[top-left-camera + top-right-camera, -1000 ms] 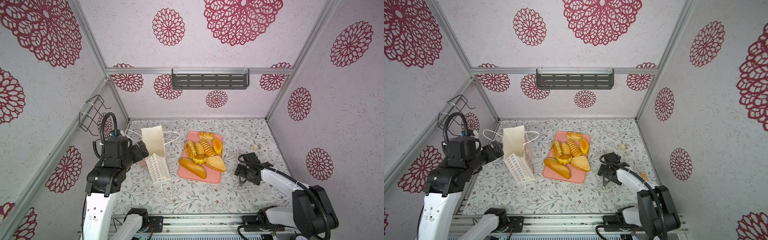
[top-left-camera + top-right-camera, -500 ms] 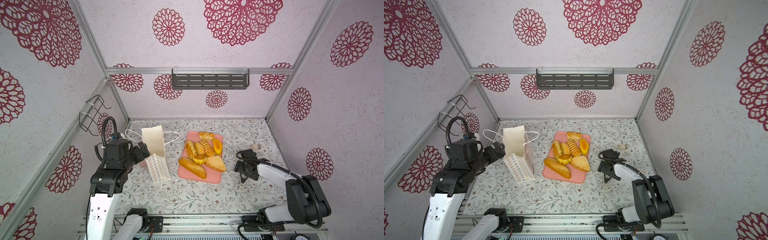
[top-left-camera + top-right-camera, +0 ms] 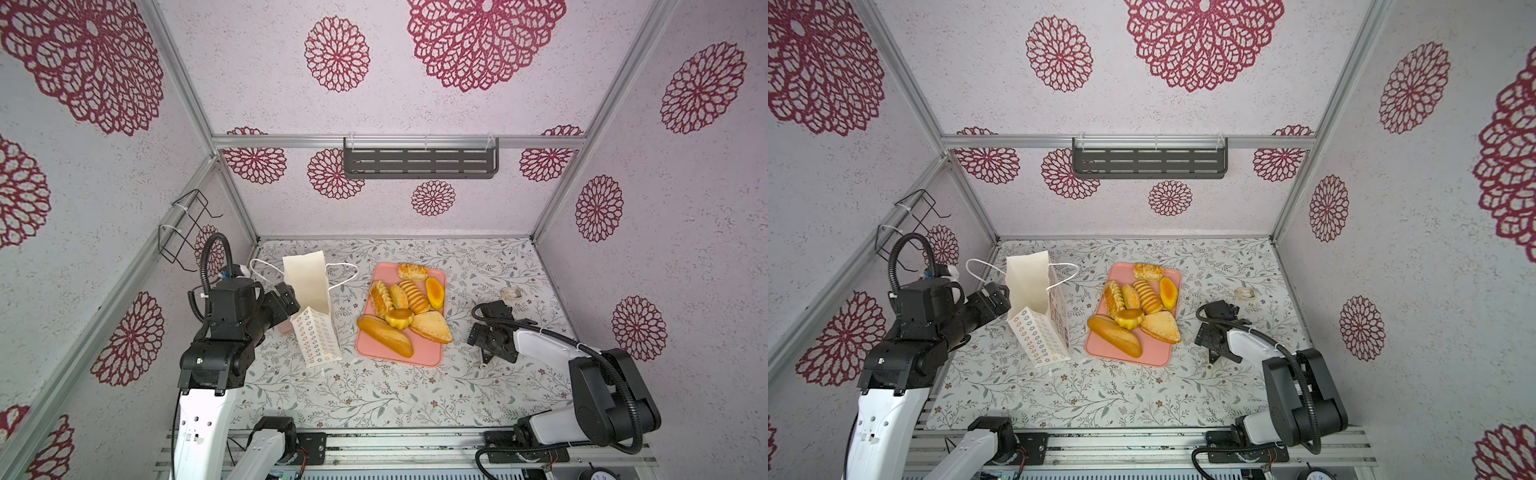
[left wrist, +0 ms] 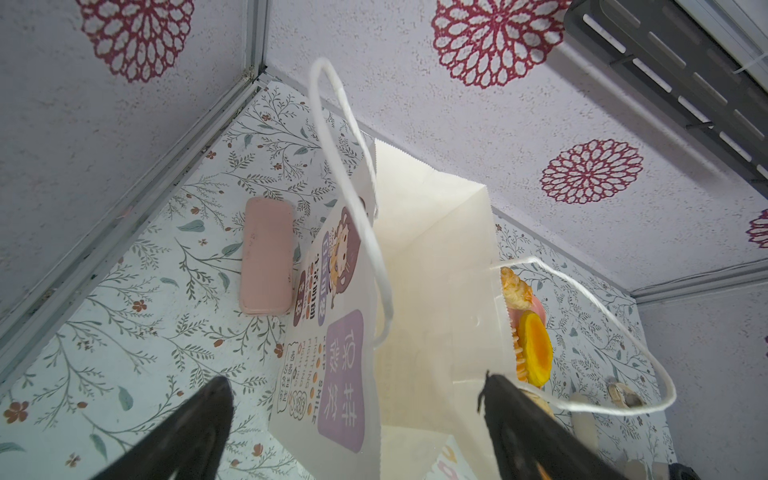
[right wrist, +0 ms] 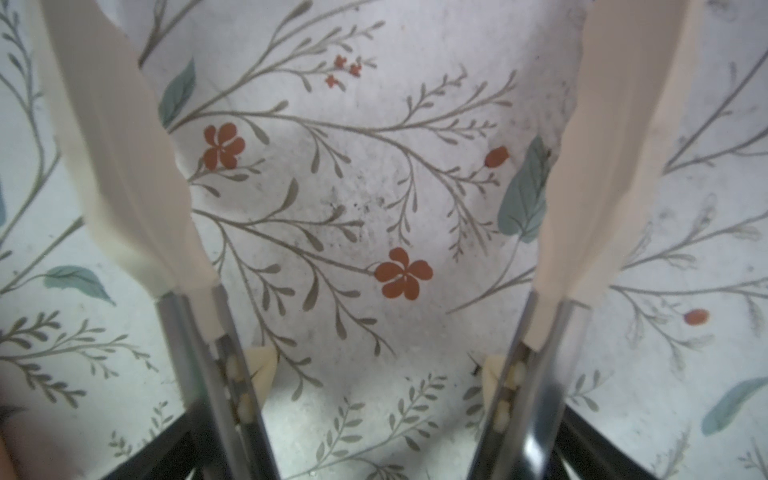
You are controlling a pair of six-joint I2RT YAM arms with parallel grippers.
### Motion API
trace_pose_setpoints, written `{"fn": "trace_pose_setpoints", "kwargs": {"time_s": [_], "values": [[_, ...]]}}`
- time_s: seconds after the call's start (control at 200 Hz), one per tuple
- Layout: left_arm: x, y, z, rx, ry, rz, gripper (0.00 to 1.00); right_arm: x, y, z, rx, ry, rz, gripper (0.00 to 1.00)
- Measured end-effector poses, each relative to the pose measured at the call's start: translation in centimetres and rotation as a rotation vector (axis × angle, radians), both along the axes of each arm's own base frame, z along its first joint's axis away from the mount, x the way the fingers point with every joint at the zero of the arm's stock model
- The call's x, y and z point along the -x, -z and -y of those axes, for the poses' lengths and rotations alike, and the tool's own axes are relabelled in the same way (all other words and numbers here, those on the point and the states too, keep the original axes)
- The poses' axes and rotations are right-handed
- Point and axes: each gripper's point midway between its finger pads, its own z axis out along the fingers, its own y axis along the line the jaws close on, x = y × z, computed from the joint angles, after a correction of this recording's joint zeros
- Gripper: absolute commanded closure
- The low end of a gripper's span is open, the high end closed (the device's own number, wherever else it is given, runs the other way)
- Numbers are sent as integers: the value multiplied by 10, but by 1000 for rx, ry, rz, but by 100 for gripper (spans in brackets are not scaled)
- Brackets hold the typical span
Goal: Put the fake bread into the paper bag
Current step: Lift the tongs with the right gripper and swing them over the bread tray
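Left wrist view: the left gripper (image 4: 355, 380) is wide open and empty, its jaws straddling the near edge of the bag (image 4: 432, 270). A nudge here would likely tip the tall, light bag or fold its mouth shut, and a loose handle (image 4: 376, 249) could snag a finger. The right gripper (image 5: 374, 104) is also open and empty, over the table (image 5: 332, 216). The bread (image 3: 399, 318) — golden, glossy, about eight pieces — lies crowded on the tray (image 3: 428, 353) just beside the bag.
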Motion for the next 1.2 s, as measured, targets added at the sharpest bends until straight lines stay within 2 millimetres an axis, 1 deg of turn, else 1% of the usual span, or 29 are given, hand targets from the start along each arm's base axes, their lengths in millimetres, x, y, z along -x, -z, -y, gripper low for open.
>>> {"fn": "trace_pose_setpoints", "kwargs": {"time_s": [0.185,0.47,0.57,0.66,0.716,0.811,0.926,1.051,1.101,1.201], "values": [[2,-3,-1,2,-1,14,3,-1,0,1,2,4,11,9],[0,-1,1,6,12,5,3,-2,-1,1,5,6,17,31],[-1,0,0,3,12,-1,3,0,-3,2,3,5,18,43],[-2,-3,-1,-3,12,3,3,1,-16,2,-4,3,51,49],[-3,-6,-1,-9,14,7,3,-1,-29,2,-11,-11,91,52],[-6,-11,-2,-16,14,12,3,-2,-51,1,-22,-34,160,53],[-10,-15,-5,-27,12,12,3,0,-66,-1,-26,-77,196,57],[-11,-17,-10,-33,-3,12,3,3,-77,-9,-46,-148,206,59],[-12,-18,-12,-35,-9,12,3,4,-82,-13,-61,-175,206,61],[-13,-17,-16,-29,-20,7,3,3,-99,-25,-103,-239,210,62]]}}
